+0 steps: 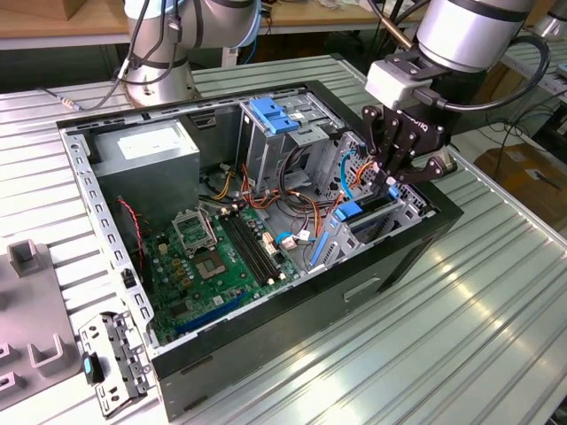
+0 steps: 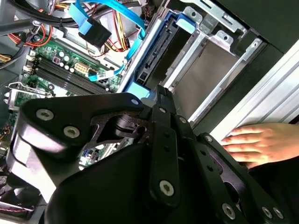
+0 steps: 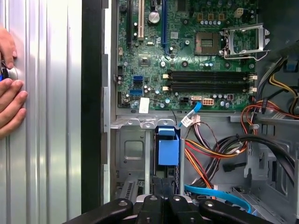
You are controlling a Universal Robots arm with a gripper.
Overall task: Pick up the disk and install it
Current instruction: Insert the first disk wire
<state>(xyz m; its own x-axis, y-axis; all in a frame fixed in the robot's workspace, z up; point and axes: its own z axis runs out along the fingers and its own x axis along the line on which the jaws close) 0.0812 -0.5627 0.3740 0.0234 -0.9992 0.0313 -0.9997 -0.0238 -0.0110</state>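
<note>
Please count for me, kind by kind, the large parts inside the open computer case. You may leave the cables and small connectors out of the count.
Power-supply box: 1
Motherboard: 1
Metal cage with blue top: 1
Disk: 1
Total: 4

The ribbed metal surface (image 1: 496, 310) carries an open computer case (image 1: 292, 329), what looks like a loose bracket (image 1: 111, 363), and a person's hand (image 3: 10, 105).

robotics lab, aluminium workbench (image 1: 496, 292), opened computer case (image 1: 292, 305)
</note>
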